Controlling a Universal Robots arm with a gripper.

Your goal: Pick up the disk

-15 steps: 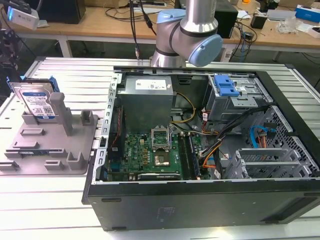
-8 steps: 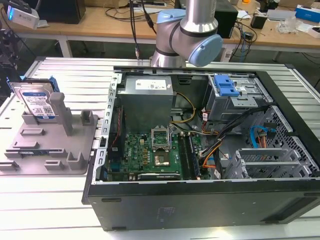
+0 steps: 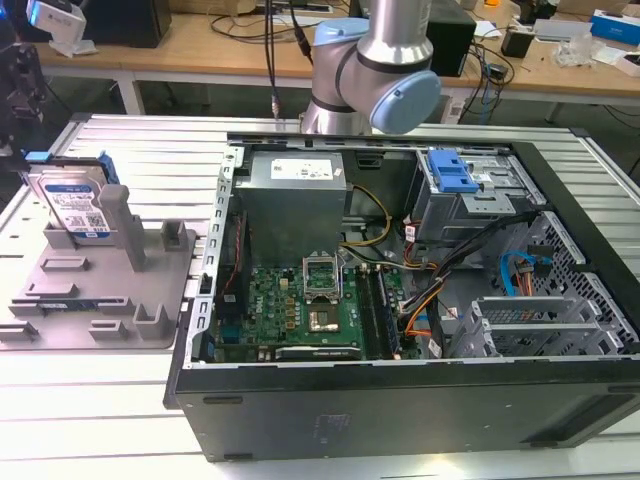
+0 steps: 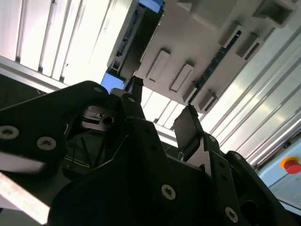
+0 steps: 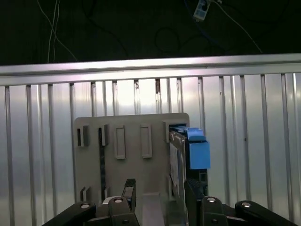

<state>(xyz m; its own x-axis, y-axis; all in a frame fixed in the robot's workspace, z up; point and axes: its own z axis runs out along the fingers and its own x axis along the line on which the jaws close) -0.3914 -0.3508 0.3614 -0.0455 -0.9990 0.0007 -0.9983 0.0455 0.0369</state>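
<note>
Approach step: gripper [image 5: 160, 200] fingers apart and empty, facing the grey holder [image 5: 132, 141] where the hard drive [image 5: 178, 165] stands on edge, untouched; the grasp calls for centring both fingers astride it.

Toward the exterior view's left, the disk [image 3: 72, 205] stands on edge in the grey holder [image 3: 110, 300], with open air above it. A tall holder post [image 3: 116, 215] stands just beside it on the exterior view's right, narrowing access there. The open computer case [image 3: 400, 300] walls off the centre and right of frame. Bare ribbed table [image 3: 150, 150] lies behind the holder. In the first wrist view the gripper [image 5: 161, 184] has its fingers spread, with a gap between them.
</note>
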